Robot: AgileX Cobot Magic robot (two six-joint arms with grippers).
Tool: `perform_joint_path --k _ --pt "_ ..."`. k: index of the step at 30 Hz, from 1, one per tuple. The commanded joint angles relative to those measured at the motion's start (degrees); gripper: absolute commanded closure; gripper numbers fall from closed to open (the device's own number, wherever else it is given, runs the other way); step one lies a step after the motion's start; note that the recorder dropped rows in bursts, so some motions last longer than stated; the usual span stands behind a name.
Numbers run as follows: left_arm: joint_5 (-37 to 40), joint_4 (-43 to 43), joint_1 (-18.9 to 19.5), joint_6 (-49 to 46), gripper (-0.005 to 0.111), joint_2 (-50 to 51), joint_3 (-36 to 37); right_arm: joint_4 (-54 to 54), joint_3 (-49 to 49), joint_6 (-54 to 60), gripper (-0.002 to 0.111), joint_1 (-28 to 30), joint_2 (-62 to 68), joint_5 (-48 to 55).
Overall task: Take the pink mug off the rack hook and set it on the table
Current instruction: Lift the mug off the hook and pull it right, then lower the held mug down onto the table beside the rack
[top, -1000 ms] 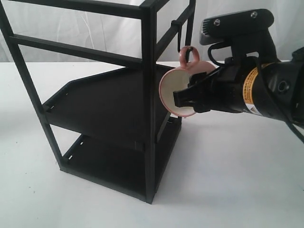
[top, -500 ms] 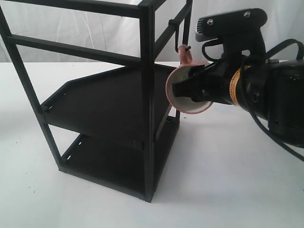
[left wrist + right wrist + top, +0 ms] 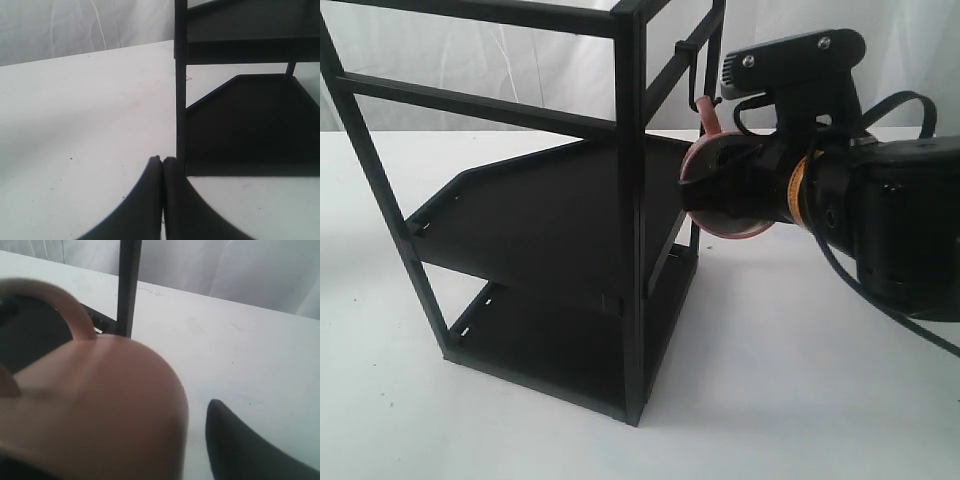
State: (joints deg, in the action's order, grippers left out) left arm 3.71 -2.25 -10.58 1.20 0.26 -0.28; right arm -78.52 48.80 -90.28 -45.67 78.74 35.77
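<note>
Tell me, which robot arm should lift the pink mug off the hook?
The right arm. The right claw seems to grip the pink mug, whose handle hangs on the rack hook. The left claw is shut and empty, well above the table beside the rack, with no mug in its view.

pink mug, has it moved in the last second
Yes. The pink mug has swung slightly right, away from the rack's front post, and its mouth has turned more face-on.

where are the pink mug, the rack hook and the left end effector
pink mug (image 3: pixel 100 405), right wrist view, outer side wall
rack hook (image 3: pixel 696 82), exterior view, thin shank
left end effector (image 3: pixel 162 161), left wrist view, between fingertips
</note>
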Motion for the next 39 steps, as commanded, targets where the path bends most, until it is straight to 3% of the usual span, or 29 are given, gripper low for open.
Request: perform_joint_path --k 1,10,30,39 --pt "0.2 -0.6 0.3 0.1 0.107 -0.3 0.3 -1.8 -0.2 -0.4 0.070 0.0 0.8 0.4" --pt "0.2 -0.6 0.3 0.1 0.107 -0.3 0.3 -2.5 -0.2 -0.4 0.108 0.0 0.8 0.4" --pt "0.2 -0.6 0.3 0.1 0.107 -0.3 0.3 0.8 -0.2 1.1 0.108 0.0 -7.7 14.2" --pt "0.2 -0.6 0.3 0.1 0.107 -0.3 0.3 20.3 -0.2 29.2 0.108 0.0 -12.0 15.2"
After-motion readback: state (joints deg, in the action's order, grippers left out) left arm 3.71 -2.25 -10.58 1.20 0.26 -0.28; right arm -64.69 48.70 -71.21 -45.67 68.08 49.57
